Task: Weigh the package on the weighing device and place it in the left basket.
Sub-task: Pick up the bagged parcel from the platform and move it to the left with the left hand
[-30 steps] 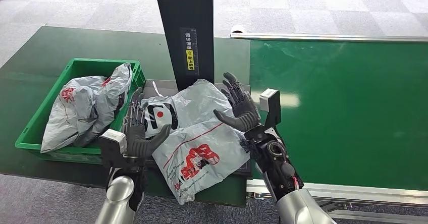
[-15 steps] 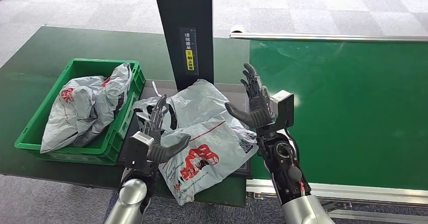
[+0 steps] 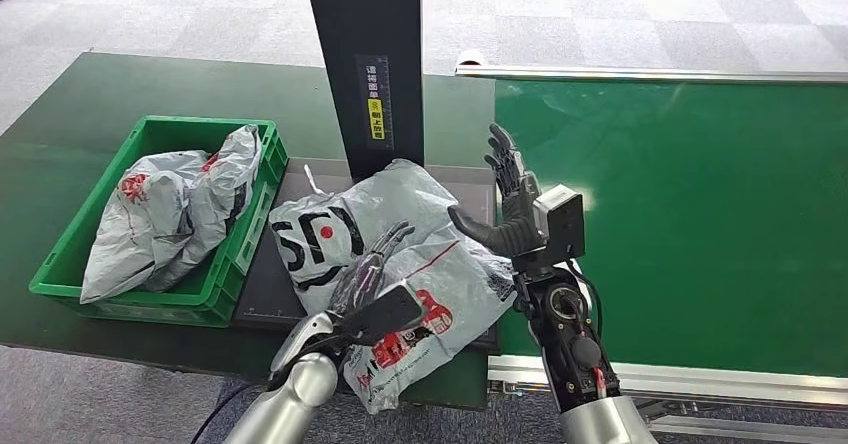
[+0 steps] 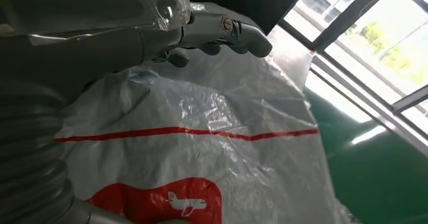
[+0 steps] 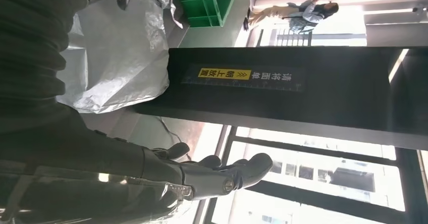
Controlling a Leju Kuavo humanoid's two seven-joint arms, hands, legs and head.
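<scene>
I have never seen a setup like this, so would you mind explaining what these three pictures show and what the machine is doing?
This is a humanoid robot with two silver arms. The wide picture comes from a camera on its head, looking down; the other two sit at its wrists, so they look turned and very close.

In front stands a dark weighing platform with a black post. On it lies a grey plastic package with red print. The left hand lies on top of the package with fingers stretched out; whether it grips is unclear. The right hand is raised beside the package, open and holding nothing.

On the left, a green basket already holds another grey package. On the right runs a green conveyor belt.
</scene>
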